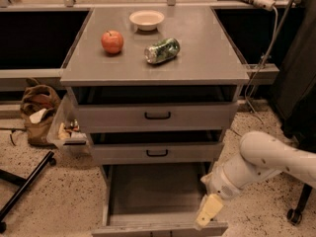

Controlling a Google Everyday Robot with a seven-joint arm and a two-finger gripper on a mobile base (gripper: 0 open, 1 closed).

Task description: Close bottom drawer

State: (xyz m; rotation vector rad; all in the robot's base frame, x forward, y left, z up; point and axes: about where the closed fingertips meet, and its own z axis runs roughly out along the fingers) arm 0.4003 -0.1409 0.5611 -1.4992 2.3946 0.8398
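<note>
The bottom drawer (148, 189) stands pulled far out of the grey cabinet, its flat grey tray empty and its front panel (158, 229) at the lower edge of the view. My gripper (207, 211), at the end of the white arm (266, 162), hangs over the drawer's front right corner, its yellowish tip right at the front panel's top edge. The two upper drawers with black bar handles (158, 115) (157, 153) sit slightly ajar above it.
On the cabinet top lie a red apple (112, 41), a white bowl (146, 19) and a tipped green can (162, 51). A brown bag (38, 110) and a clear bin (66, 130) sit left of the cabinet. A black stand leg (24, 186) crosses the floor at left.
</note>
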